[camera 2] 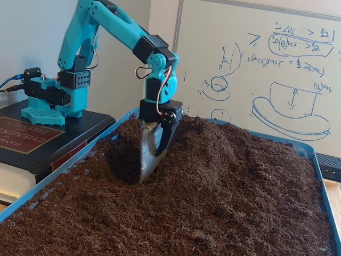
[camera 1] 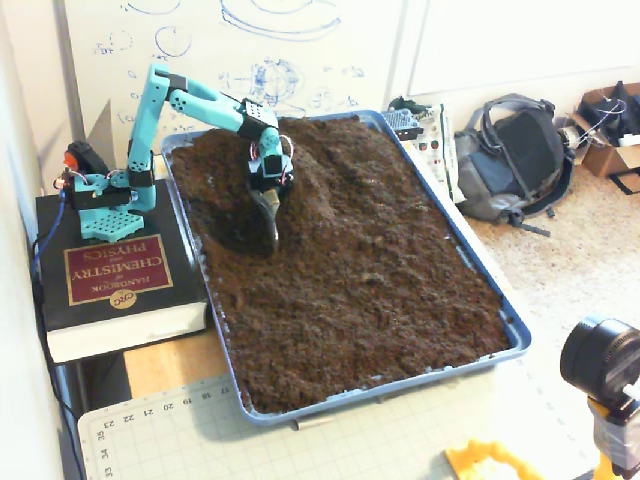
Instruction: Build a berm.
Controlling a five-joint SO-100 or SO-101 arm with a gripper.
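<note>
A lab or research workroom is being shown. A white whiteboard covered in blue marker sketches (camera 2: 277, 80) is being seen behind the pincer (camera 2: 152, 160), and a thick black chemistry and physics handbook (camera 1: 115, 285) is being used as a stand under the teal arm's base, to the pincer's left in the overhead fixed view. A pale green gridded cutting mat (camera 1: 330, 445) is lying in front, and a grey backpack (camera 1: 515, 155) is being left on the speckled floor, far right.
</note>
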